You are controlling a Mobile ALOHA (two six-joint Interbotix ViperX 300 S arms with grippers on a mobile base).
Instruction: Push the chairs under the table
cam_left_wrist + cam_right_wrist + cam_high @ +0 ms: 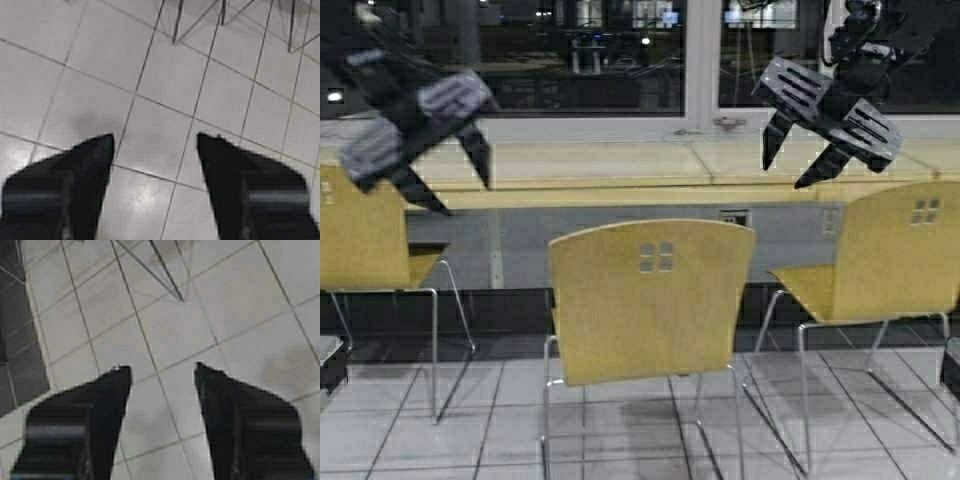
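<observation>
Your left gripper (pixel 450 180) is hanging in the air with its fingers spread apart and holding nothing, up at the height of the table (pixel 620 195) and toward its left end. In its wrist view the two dark fingertips (pixel 95 150) are standing well apart over pale floor tiles (pixel 165 75), with thin chrome chair legs (pixel 176 22) just showing at the far edge.

Your right gripper (pixel 800 155) is hovering the same way toward the table's right end, fingers parted and empty. Its wrist view is showing the tips (pixel 117 385) apart over the same tiles, with a chrome leg (pixel 165 280) crossing the floor beyond them.

The table is running the full width of the scene below the window (pixel 580 50), its thick pale yellow front edge facing you. Three chairs are standing in front of it, none tucked under. The middle chair (pixel 650 300) is sitting squarely before the table's centre, its back toward you. The left chair (pixel 360 240) is standing near the table's left end, partly cut off. The right chair (pixel 890 260) is standing at the table's right end, turned at an angle; how close its seat is coming to the table edge is hard to judge from here.
</observation>
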